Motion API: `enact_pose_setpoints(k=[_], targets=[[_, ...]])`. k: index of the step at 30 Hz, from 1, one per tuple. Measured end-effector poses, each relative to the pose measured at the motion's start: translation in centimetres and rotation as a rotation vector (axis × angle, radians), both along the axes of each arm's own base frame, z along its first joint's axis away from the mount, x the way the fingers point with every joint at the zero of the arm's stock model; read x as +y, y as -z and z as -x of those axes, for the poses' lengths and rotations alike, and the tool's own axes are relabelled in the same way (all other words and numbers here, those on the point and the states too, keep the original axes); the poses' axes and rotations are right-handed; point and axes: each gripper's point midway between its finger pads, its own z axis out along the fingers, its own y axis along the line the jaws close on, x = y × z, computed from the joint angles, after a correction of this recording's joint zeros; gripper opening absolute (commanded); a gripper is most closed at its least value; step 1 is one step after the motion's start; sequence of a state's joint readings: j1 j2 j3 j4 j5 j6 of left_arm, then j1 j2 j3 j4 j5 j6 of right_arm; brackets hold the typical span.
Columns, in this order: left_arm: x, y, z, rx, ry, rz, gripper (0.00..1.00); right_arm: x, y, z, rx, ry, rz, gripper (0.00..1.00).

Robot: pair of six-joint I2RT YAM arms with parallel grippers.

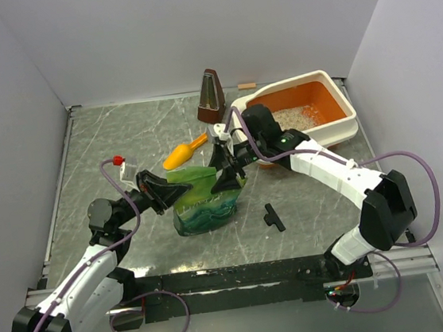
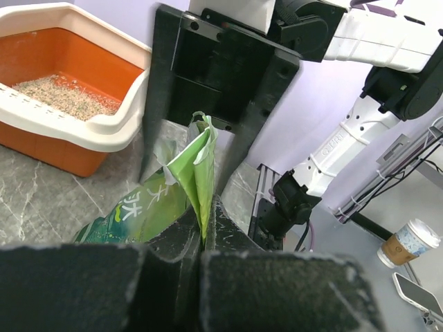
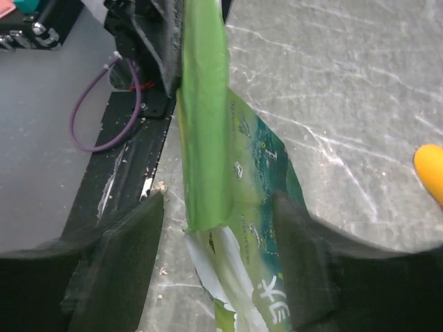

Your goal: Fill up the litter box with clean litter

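Note:
The litter box [image 1: 343,124] stands at the back right, cream outside and orange inside, with a thin patch of clean litter [image 1: 292,116] on its floor. It also shows in the left wrist view [image 2: 104,131], with the litter [image 2: 59,93]. A crinkly green bag [image 1: 205,201] stands mid-table. My left gripper [image 1: 170,192] is shut on the bag's top left edge [image 2: 201,173]. My right gripper [image 1: 226,173] is open, its jaws standing either side of the bag's torn top right corner [image 3: 235,207] with a gap on the left side.
An orange scoop [image 1: 185,152] lies behind the bag and shows at the edge of the right wrist view [image 3: 430,169]. A brown pyramid-shaped object [image 1: 211,97] and a small wooden block [image 1: 246,86] stand at the back. A small black part [image 1: 274,217] lies in front.

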State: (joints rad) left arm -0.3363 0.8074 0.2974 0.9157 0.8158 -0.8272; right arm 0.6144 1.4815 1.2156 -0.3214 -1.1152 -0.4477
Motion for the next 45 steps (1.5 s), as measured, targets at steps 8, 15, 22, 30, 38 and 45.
enact_pose_setpoints(k=[8,15,22,30,38,45], targets=[[-0.2,-1.4,-0.9,0.002,-0.01,-0.055,0.59,0.1,0.2,0.2,0.004,-0.003,0.006,0.0],[-0.4,-9.1,-2.8,-0.143,-0.041,-0.247,0.86,-0.1,0.8,0.0,0.006,0.044,0.018,0.0],[-2.0,-2.8,-2.9,-0.06,0.057,-0.541,0.88,-0.3,0.7,0.2,-0.007,0.071,0.039,0.0],[-1.7,2.8,-3.6,0.01,0.069,-0.802,0.89,-1.1,0.1,1.4,-0.049,0.086,0.051,0.0],[-2.9,6.6,-1.6,0.056,0.18,-0.958,0.65,-1.7,1.5,1.6,-0.045,0.111,0.088,0.0],[-3.2,8.1,-0.4,0.053,0.192,-1.092,0.01,-1.8,2.0,1.1,-0.045,0.15,0.108,0.01]])
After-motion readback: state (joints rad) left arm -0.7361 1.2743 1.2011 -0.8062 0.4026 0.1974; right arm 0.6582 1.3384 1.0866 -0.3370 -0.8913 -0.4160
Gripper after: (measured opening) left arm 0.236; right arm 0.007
